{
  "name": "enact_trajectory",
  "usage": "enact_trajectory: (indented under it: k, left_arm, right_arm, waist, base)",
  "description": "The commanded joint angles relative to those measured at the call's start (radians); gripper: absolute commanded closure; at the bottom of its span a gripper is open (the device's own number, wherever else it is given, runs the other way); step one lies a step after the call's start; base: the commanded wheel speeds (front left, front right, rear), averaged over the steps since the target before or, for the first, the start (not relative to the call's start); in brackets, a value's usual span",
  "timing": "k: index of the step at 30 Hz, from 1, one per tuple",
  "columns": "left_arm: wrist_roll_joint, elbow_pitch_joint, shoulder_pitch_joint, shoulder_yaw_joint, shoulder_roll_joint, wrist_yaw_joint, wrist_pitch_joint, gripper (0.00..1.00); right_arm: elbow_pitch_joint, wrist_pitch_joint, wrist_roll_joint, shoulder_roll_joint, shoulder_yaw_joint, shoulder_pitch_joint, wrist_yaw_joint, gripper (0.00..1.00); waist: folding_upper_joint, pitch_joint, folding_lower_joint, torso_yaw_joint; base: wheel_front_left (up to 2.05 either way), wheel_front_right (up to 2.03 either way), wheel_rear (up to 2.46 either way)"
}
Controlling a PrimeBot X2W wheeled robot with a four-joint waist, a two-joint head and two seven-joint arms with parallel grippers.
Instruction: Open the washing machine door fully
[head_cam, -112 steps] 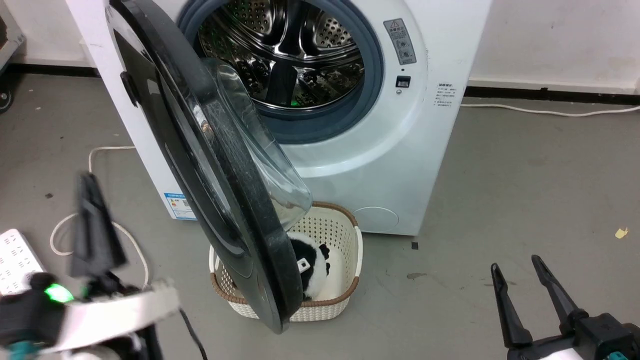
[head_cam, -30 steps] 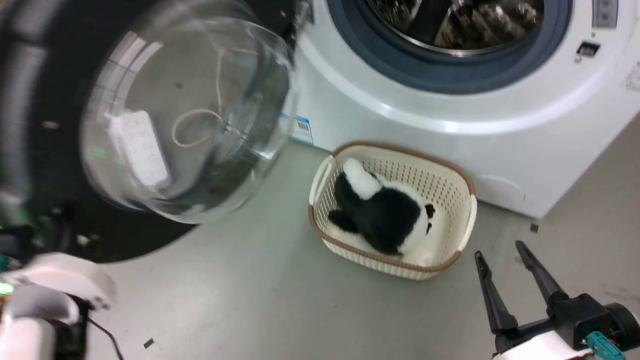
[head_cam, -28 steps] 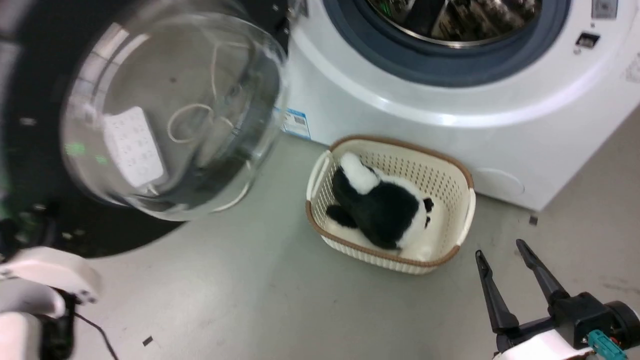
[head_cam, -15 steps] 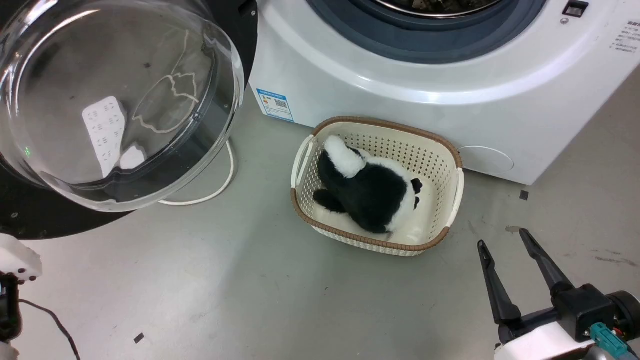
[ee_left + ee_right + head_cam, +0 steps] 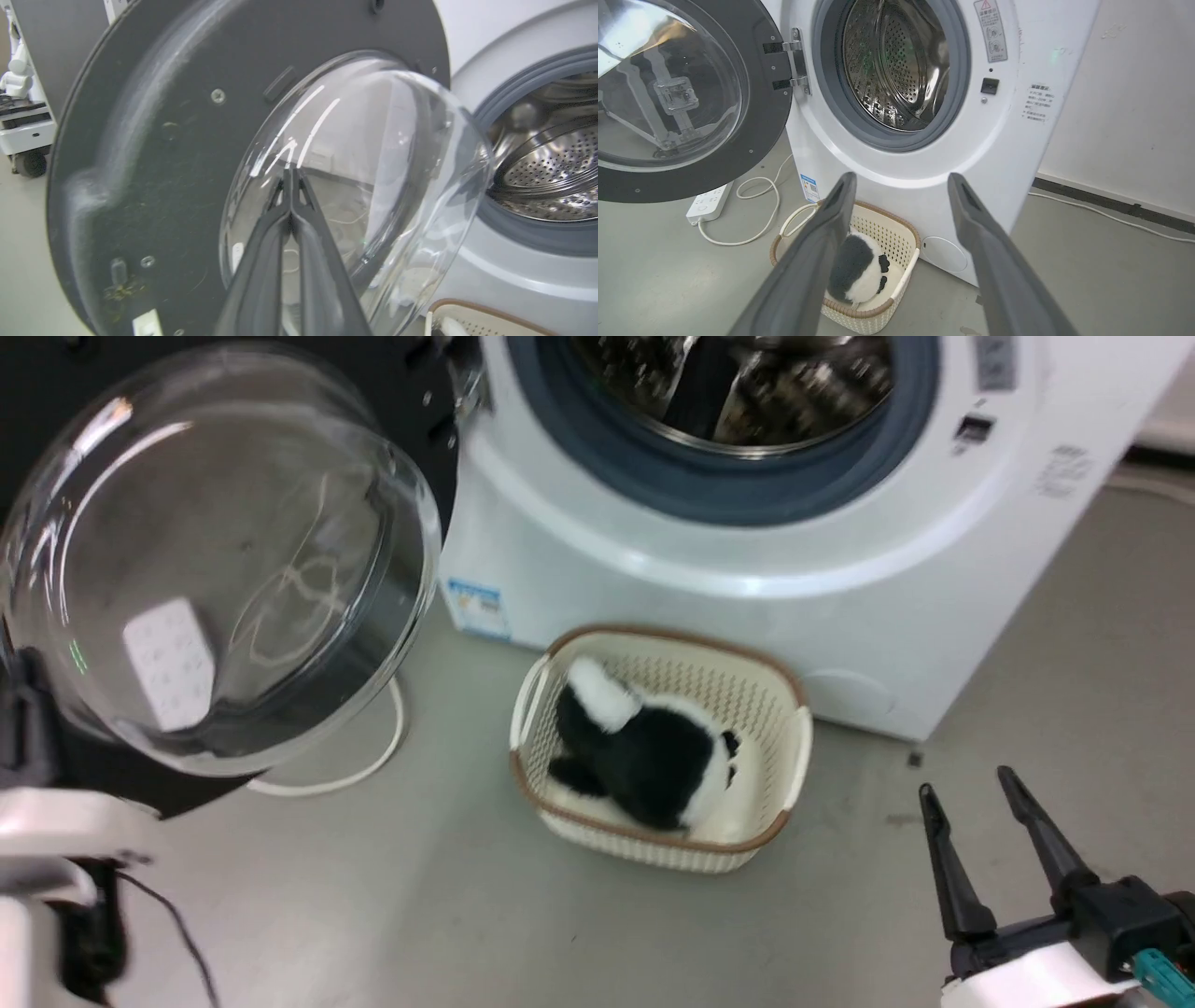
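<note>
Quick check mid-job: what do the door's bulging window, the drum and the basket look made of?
Door window: clear glass or plastic, glossy; the floor shows through, with bright streaks. Drum: polished perforated metal, likely steel, mirror reflections. Basket: cream moulded plastic, matte, woven-look holes, brown rim.

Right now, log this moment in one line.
door: wide open | left gripper: shut, pointing at door | right gripper: open, free | basket: holds toy, before machine
</note>
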Motion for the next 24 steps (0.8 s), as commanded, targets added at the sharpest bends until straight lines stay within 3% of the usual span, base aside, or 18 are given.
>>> enact_trajectory:
  k: [1, 8, 9, 10, 11, 24]
  left_arm:
    - [0.009, -0.034, 0.030, -0.008, -0.017, 0.008, -0.007, 1.00]
    - [0.037, -0.295, 0.190, -0.095, -0.127, 0.052, 0.007, 1.00]
    - [0.045, -0.321, 0.210, -0.112, -0.140, 0.057, 0.010, 0.89]
    - [0.053, -0.344, 0.227, -0.127, -0.152, 0.064, 0.011, 0.24]
    - [0.061, -0.360, 0.242, -0.142, -0.163, 0.069, 0.012, 0.00]
    - [0.143, -0.331, 0.347, -0.308, -0.227, 0.075, 0.012, 0.00]
  right_arm:
    - [0.000, -0.010, 0.006, 0.002, -0.005, -0.007, 0.001, 0.00]
    - [-0.032, -0.031, 0.011, 0.002, -0.027, 0.020, 0.001, 0.00]
    - [-0.037, -0.032, 0.012, 0.002, -0.029, 0.024, 0.001, 0.00]
    - [-0.043, -0.033, 0.013, 0.002, -0.030, 0.029, 0.001, 0.00]
    - [-0.047, -0.035, 0.013, 0.002, -0.029, 0.033, 0.001, 0.00]
    - [-0.037, -0.040, 0.039, 0.002, -0.011, 0.086, 0.001, 0.00]
  waist:
    - [0.0000, -0.048, 0.0001, -0.037]
    - [0.0000, -0.120, 0.0001, -0.119]
    - [0.0000, -0.126, 0.0001, -0.131]
    - [0.0000, -0.130, 0.0001, -0.140]
    - [0.0000, -0.132, 0.0001, -0.152]
    - [0.0000, -0.160, 0.0001, -0.233]
  base:
    - [0.00, 0.00, 0.00]
    - [0.00, 0.00, 0.00]
    - [0.00, 0.00, 0.00]
    - [0.00, 0.00, 0.00]
    - [0.00, 0.00, 0.00]
    - [0.00, 0.00, 0.00]
